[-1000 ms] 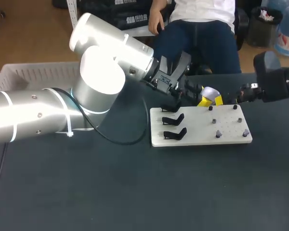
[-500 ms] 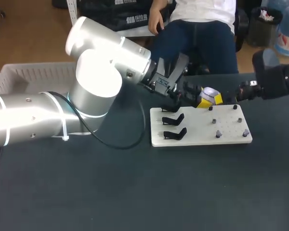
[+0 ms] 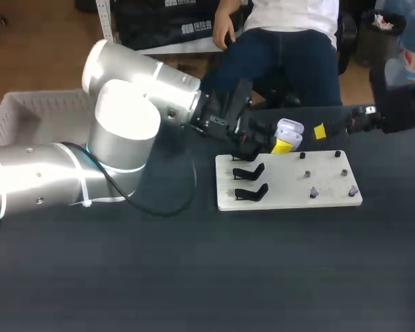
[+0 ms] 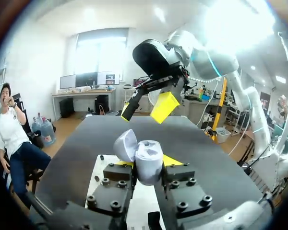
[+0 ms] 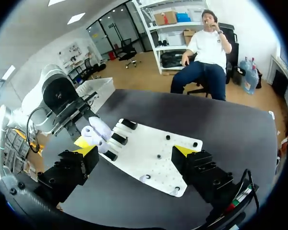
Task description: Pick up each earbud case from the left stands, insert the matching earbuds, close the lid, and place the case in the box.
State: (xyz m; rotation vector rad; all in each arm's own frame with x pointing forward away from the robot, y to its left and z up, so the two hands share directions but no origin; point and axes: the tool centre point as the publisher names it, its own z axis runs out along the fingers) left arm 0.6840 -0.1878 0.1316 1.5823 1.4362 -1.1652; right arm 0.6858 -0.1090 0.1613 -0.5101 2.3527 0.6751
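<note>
1. My left gripper (image 4: 145,173) is clamped on the glossy white earbud case (image 4: 149,158), one finger on each side. The case's rounded lid (image 4: 126,146) stands hinged open.
2. The case hangs in the air just off the far edge of the flat white rectangular board (image 3: 288,185), near the end that carries the stands.
3. Three black hooked stands (image 3: 250,173) sit in a row at that end of the board. Small dark pegs (image 3: 313,193) dot the other end.
4. My right gripper (image 5: 136,150) has its fingers spread wide and holds nothing. It is near the case, not touching it.
5. The white slatted plastic box (image 3: 34,107) lies well apart from the board, beyond my left arm.
</note>
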